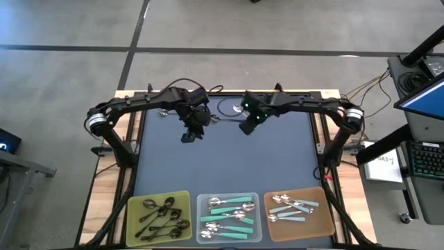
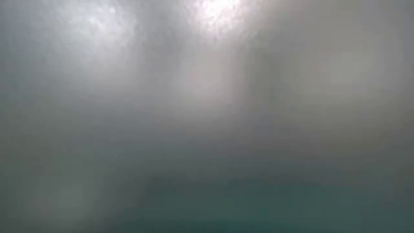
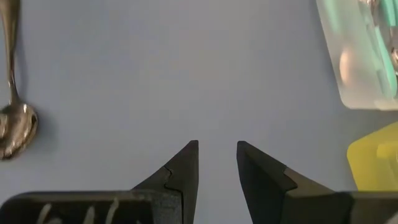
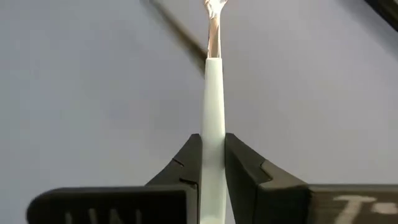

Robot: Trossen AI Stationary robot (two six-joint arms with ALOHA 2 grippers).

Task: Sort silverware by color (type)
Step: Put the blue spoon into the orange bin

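Light-blue-handled spoon [image 4: 212, 93] being gripped for sorting.
Upper centre, the right gripper [image 4: 212, 163] is clamping its handle, already lifted above the mat; the left gripper [image 3: 217, 163] is hovering apart, empty.

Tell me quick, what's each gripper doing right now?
Left gripper: open, holding nothing, above the mat.
Right gripper: shut on a light-blue-handled spoon.
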